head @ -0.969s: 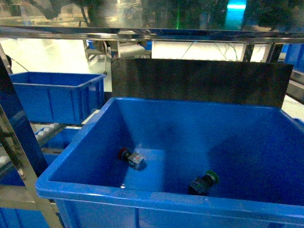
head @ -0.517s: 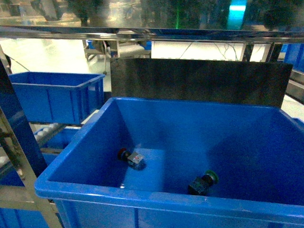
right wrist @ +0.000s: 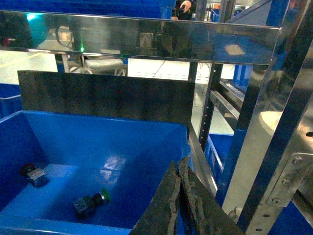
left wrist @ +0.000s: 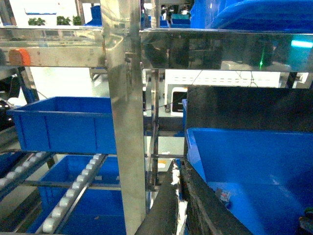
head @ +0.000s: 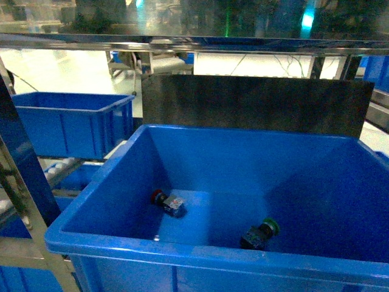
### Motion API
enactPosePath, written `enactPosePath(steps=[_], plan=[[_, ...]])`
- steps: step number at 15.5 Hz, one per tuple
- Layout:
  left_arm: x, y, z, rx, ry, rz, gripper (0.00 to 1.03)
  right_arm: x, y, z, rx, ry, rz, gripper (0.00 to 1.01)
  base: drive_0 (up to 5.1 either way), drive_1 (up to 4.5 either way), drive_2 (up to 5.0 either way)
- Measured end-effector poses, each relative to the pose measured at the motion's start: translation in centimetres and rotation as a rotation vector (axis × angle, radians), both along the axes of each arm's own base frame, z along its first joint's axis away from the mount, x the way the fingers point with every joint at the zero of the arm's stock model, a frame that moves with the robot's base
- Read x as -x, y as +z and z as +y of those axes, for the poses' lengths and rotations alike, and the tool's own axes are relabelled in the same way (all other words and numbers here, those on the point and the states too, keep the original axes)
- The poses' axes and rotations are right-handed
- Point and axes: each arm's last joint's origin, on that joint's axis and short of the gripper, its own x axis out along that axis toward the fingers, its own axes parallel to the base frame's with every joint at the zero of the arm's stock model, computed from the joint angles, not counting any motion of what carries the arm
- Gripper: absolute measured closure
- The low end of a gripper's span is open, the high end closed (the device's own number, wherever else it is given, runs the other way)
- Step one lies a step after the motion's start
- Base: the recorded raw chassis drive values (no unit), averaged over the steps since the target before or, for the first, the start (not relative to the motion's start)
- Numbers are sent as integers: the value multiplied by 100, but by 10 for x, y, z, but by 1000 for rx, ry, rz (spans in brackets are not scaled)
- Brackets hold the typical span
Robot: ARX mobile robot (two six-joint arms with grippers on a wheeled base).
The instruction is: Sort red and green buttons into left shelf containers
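Observation:
The red button (head: pixel 166 201) lies on its side at the left of the floor of a big blue bin (head: pixel 182 250) right in front of me. The green button (head: pixel 261 233) lies near that bin's front wall. Both show in the right wrist view as well, the red button (right wrist: pixel 32 174) and the green button (right wrist: pixel 91 202). A left shelf container (head: pixel 67 125) stands empty-looking at the left on the rack, seen also as the container (left wrist: pixel 63 122). My left gripper (left wrist: pixel 178 182) is shut, beside the bin's left rim. My right gripper (right wrist: pixel 179 172) is shut over the bin's right side. Neither shows in the head view.
A steel shelf post (left wrist: pixel 126 122) stands between the left gripper and the left containers. A roller rail (left wrist: pixel 73 193) runs over a lower blue container (left wrist: pixel 93 205). A dark board (head: pixel 255 103) backs the bin. A steel beam (head: pixel 194 44) crosses overhead, and rack posts (right wrist: pixel 274 147) stand at the right.

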Motion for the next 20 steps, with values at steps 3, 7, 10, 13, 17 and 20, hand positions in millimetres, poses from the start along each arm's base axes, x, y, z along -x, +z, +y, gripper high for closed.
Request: enactPosePath(steps=[3, 7, 10, 13, 17, 20], plan=[[7, -8, 13, -1, -4, 3, 101, 0, -3, 0, 0, 0, -3, 99, 0, 0, 0], [11, -11, 13, -1, -11, -3, 101, 0, -13, 0, 1, 1, -2, 99, 0, 0, 0], [14, -17, 13, -1, -8, -14, 101, 0, -13, 0, 1, 1, -5, 99, 0, 0, 0], [18, -17, 14, -1, -7, -20, 101, 0, -13, 0, 1, 1, -5, 99, 0, 0, 0], [30, -22, 14, -1, -7, 12, 101, 0, -13, 0, 1, 1, -6, 99, 0, 0, 0], [30, -21, 14, -1, -7, -3, 101, 0, -13, 0, 1, 1, -6, 99, 0, 0, 0]])
